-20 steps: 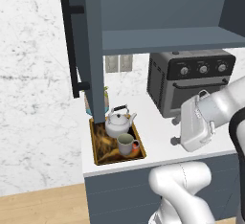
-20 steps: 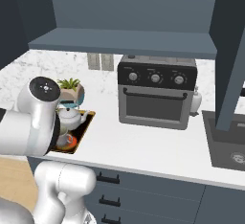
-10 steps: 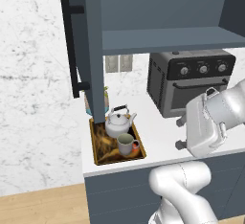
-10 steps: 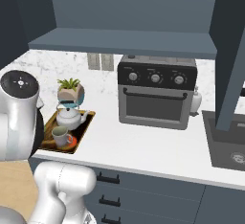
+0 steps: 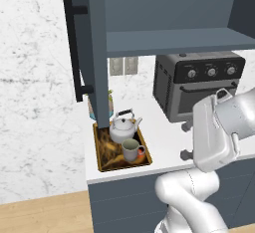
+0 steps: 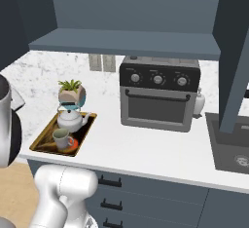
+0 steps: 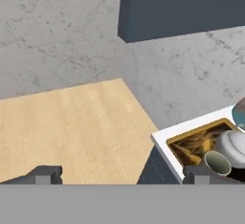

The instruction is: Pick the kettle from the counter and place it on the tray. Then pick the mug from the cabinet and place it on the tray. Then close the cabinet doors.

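The white kettle (image 5: 122, 129) (image 6: 70, 120) and the grey-green mug (image 5: 130, 150) (image 6: 62, 138) both stand in the wooden-rimmed tray (image 5: 102, 152) (image 6: 41, 144) at the counter's left end. In the hand view the tray (image 7: 191, 144), kettle (image 7: 234, 146) and mug (image 7: 217, 163) sit at the lower right. My gripper (image 5: 186, 140) (image 7: 122, 175) hangs open and empty to the right of the tray, in front of the counter edge, fingers pointing left. Both cabinet doors stand open: the left door (image 5: 94, 53) above the tray, the right door (image 6: 233, 51) farther along. The cabinet shelf (image 5: 174, 40) looks bare.
A black toaster oven (image 5: 199, 85) (image 6: 158, 95) stands mid-counter. A potted plant (image 6: 72, 93) sits behind the tray. A dark sink (image 6: 228, 144) lies at the right, with a small white bottle (image 6: 198, 103) beside the oven. Wooden floor (image 7: 67, 132) spreads left of the counter (image 5: 164, 137).
My hand has drawn back from the tray, sliding right and lower in the left base view and off to the left edge in the right base view. Kettle, mug and doors stayed put.
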